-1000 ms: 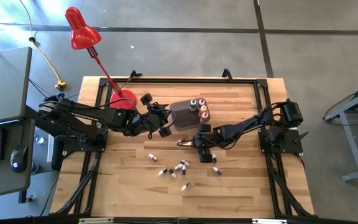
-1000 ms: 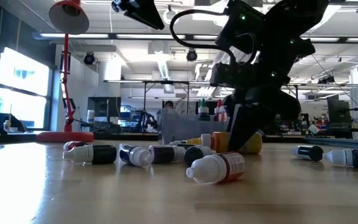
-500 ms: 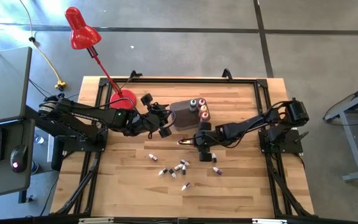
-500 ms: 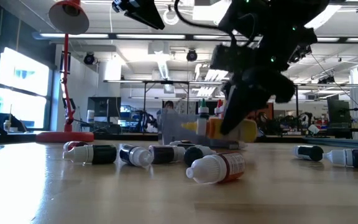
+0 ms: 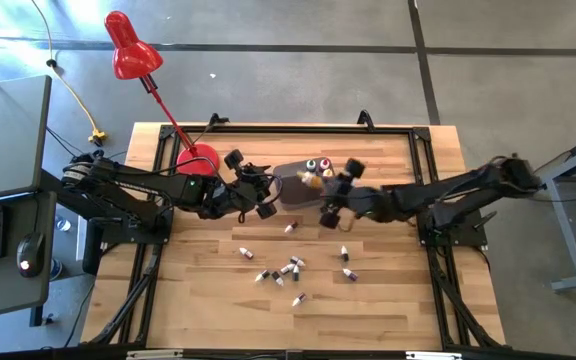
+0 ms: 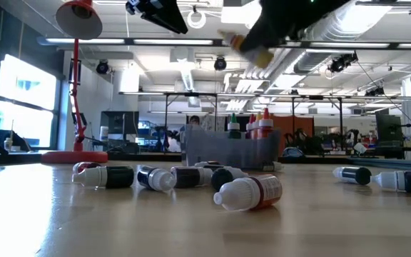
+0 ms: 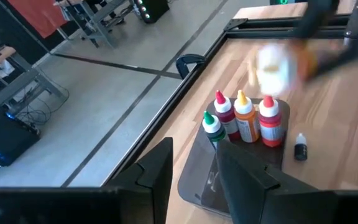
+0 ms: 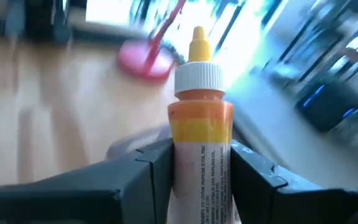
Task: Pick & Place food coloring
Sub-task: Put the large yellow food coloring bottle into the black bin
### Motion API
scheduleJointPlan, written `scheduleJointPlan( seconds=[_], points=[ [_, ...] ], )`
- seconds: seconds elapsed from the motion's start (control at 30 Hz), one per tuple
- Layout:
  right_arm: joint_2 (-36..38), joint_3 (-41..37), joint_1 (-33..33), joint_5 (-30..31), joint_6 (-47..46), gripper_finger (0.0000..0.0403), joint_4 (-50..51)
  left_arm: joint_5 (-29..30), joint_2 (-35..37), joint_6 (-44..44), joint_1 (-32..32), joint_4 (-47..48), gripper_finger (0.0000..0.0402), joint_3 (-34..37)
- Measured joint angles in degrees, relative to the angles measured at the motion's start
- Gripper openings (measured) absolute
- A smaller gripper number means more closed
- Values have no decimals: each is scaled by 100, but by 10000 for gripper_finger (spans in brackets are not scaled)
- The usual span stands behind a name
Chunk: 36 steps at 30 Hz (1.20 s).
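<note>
Right claw (image 8: 194, 165) around smooth cylindrical bottle (image 8: 199, 134)

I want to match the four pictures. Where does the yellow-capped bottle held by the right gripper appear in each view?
High view: yellow-capped bottle at the right gripper, over the grey tub.
Low view: blurred, near the top, above the tub.
Left wrist view: a pale blur above the tub's upright bottles.
Right wrist view: centre, between the fingers.
Shared landmark: the tub, unclear in the right wrist view.

Four bottles (image 7: 244, 118) standing in one tub (image 7: 199, 180).
</note>
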<state>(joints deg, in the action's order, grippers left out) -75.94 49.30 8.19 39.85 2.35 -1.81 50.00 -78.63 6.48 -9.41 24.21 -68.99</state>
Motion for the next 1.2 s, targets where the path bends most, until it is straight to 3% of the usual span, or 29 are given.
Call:
scheduleJointPlan(
  seconds=[0.1,0.17,0.33,0.5,0.63,0.73,0.87,1.2],
  points=[
    [479,-570,60,160,360,127,-1154,9,0,2,0,-4,122,0],
    [696,-1214,60,-135,542,127,-2342,9,0,2,0,-4,122,0],
    [565,-2952,-140,-1980,603,127,-5905,-156,0,171,2,-339,122,0],
    [169,-3665,-396,-3112,178,127,-8135,-1355,-193,-299,7,-1313,122,1],
    [94,-3522,-493,-3872,15,127,-8224,-2466,-550,-1473,7,-2478,122,7],
    [96,-3283,-484,-4047,13,127,-7847,-2979,-916,-1929,6,-3535,122,0],
    [100,-3128,-466,-3993,26,127,-7474,-3012,-1165,-2237,7,-4376,122,7],
    [102,-3148,-468,-4013,133,127,-7419,-3234,-1174,-2274,12,-4539,122,7]
  ],
)
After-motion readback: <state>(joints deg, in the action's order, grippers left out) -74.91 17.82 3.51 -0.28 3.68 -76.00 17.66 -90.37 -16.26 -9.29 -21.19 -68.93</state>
